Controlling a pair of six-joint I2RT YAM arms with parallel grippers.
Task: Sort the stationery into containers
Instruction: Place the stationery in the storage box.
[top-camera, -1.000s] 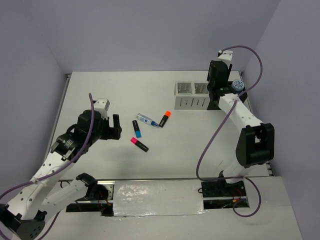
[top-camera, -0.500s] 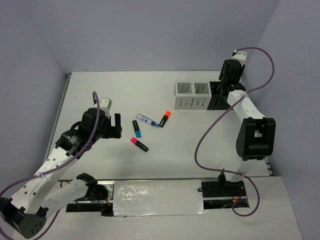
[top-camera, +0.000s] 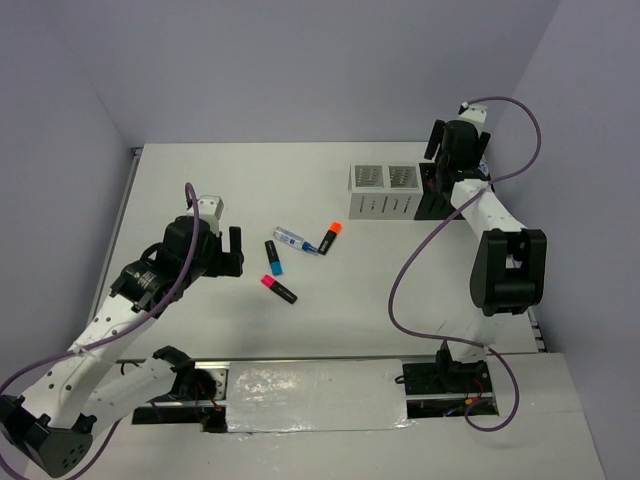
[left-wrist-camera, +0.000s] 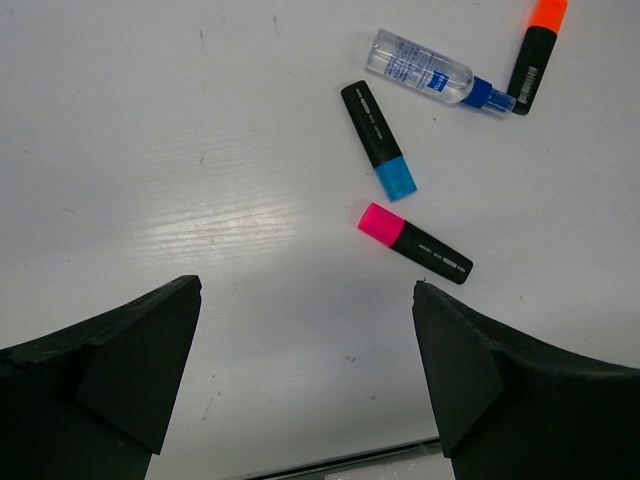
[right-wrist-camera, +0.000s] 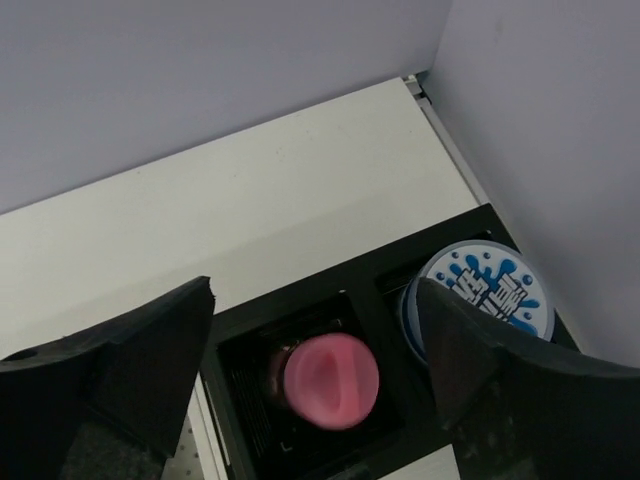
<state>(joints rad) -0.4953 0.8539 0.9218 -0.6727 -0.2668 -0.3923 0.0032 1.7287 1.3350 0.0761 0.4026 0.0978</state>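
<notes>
Left wrist view shows the left gripper (left-wrist-camera: 310, 385) spread wide and empty, hanging over the table (left-wrist-camera: 150, 150) on the near-left side of the pink-capped highlighter (left-wrist-camera: 415, 248). Just beyond that highlighter lies the blue-capped highlighter (left-wrist-camera: 378, 139), close to it but not touching. Farther beyond, the clear bottle with a blue cap (left-wrist-camera: 425, 67) lies with its tip almost against the orange-capped highlighter (left-wrist-camera: 538, 55). All four lie flat and unsorted.

Well beyond the pink-capped highlighter and to its right stands the row of containers: two white boxes (top-camera: 370, 203), then two black boxes (right-wrist-camera: 300, 303). The right gripper (right-wrist-camera: 315, 295) hovers over the black pair with its fingers parted, holding nothing. A pink-capped bottle (right-wrist-camera: 330, 380) stands in one black box and a round tub with a blue-and-white lid (right-wrist-camera: 478, 300) sits in its neighbour.

The likely trouble is crowding. If the left gripper drops on the pink-capped highlighter with its jaws this wide, one finger could knock the blue-capped one, and these flat barrels would probably slide. At the far end, the right fingers straddle the bottle's box closely, so a careless sideways move could catch a wall and tip or shift what look like light boxes.
</notes>
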